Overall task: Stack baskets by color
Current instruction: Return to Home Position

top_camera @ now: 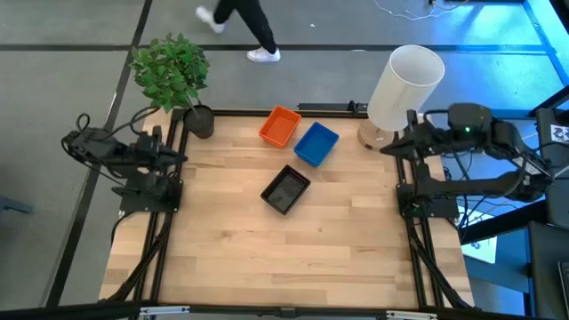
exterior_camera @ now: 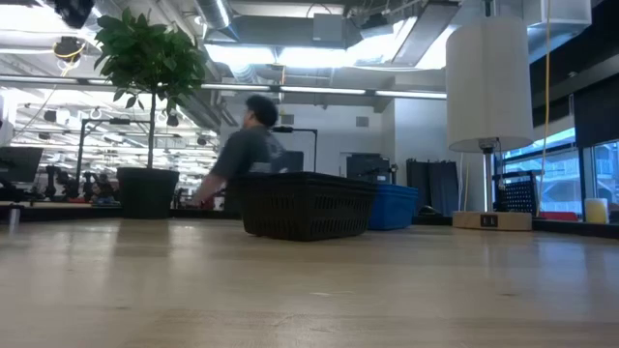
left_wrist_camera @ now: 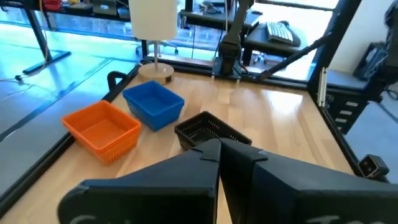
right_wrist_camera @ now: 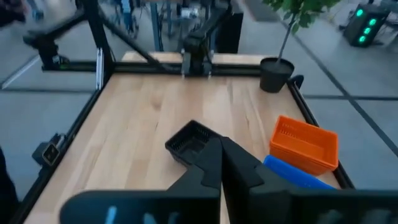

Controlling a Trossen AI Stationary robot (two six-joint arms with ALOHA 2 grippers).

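Note:
Three baskets stand on their bottoms on the far half of the wooden table (top_camera: 284,258): an orange basket (top_camera: 280,126), a blue basket (top_camera: 316,143) beside it, and a black basket (top_camera: 286,189) nearer the middle. Whether any of them is a stack cannot be told. The left wrist view shows the orange basket (left_wrist_camera: 102,129), the blue basket (left_wrist_camera: 153,106) and the black basket (left_wrist_camera: 208,129). My left gripper (top_camera: 180,158) is drawn back at the table's left edge, shut and holding nothing. My right gripper (top_camera: 388,148) is drawn back at the right edge, shut and holding nothing.
A tall white cylinder (top_camera: 404,84) on a round wooden base stands at the far right corner. A green potted plant (top_camera: 173,71) stands at the far left corner. A person (top_camera: 240,22) walks on the floor beyond the table. The near half of the table is bare wood.

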